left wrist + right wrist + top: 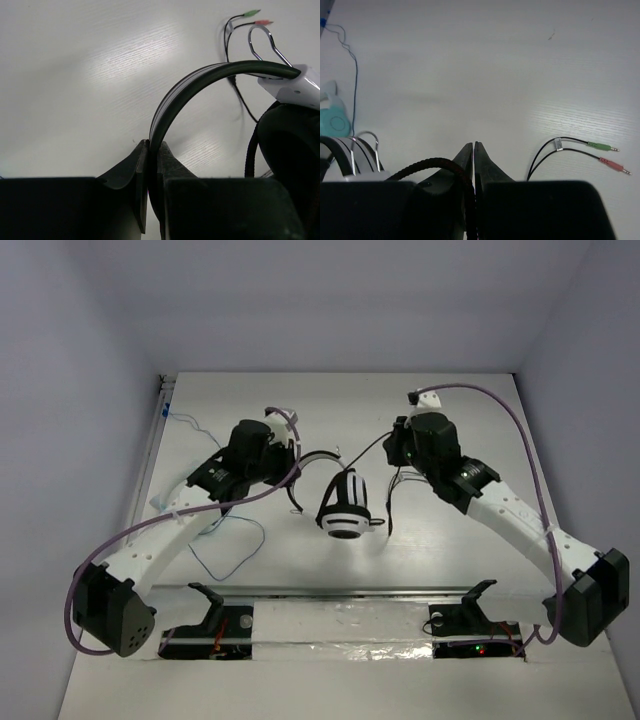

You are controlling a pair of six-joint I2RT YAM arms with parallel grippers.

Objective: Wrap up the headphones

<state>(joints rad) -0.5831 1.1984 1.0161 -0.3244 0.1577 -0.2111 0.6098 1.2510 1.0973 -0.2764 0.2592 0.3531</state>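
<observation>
Held above the tabletop between the arms: headphones, nothing wound yet. Clamped at the headband by the left hand. Pinched along the cable, seemingly, by the clenched right hand, plugs loose beyond. Probably the opening step. Next, lead cable round the headband, keeping tension.

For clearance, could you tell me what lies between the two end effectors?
The headphones, in the top view, held by left end effector and right end effector.
</observation>
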